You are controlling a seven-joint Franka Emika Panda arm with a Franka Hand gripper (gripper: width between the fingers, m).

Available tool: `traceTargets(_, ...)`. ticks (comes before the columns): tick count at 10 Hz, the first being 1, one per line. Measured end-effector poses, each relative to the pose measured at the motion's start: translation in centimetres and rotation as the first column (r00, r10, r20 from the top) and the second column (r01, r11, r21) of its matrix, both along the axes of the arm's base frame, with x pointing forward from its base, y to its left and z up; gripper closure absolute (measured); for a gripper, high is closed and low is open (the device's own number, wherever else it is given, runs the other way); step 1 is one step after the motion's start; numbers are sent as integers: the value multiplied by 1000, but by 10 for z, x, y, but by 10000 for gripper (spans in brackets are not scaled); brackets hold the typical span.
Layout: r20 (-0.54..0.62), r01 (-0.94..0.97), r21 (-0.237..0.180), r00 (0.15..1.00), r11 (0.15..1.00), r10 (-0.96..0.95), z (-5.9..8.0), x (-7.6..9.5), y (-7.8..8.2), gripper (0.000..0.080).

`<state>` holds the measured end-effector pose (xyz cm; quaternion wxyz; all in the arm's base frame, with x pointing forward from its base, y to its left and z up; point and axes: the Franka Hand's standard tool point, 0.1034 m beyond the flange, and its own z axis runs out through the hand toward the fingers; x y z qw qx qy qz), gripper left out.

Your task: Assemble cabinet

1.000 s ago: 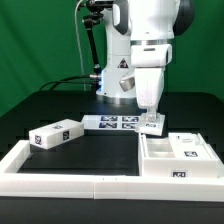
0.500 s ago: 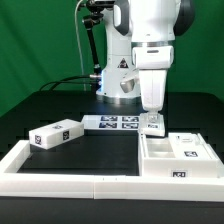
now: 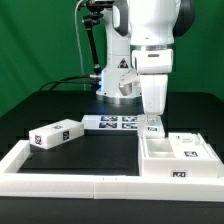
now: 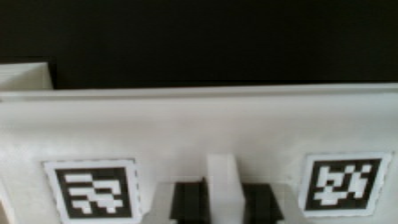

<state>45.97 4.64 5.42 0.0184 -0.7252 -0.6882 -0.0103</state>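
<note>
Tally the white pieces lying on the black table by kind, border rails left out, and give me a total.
Cabinet: 1, with whatever sits inside it counted as part of it
Small tagged block: 1
Marker board: 1
Total: 3

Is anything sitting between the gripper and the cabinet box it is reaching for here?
The white tagged piece held in the gripper does. The gripper hangs directly over the back wall of the cabinet, and the wrist view shows that tagged white piece at the fingers.
</note>
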Motion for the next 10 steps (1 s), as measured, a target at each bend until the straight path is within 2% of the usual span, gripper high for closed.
traceTargets(3,-9,4,0,1000,1000,-4,-3,-3,-2,731)
traceTargets(10,71,17,30,997,999,-19,-2,0,4,731)
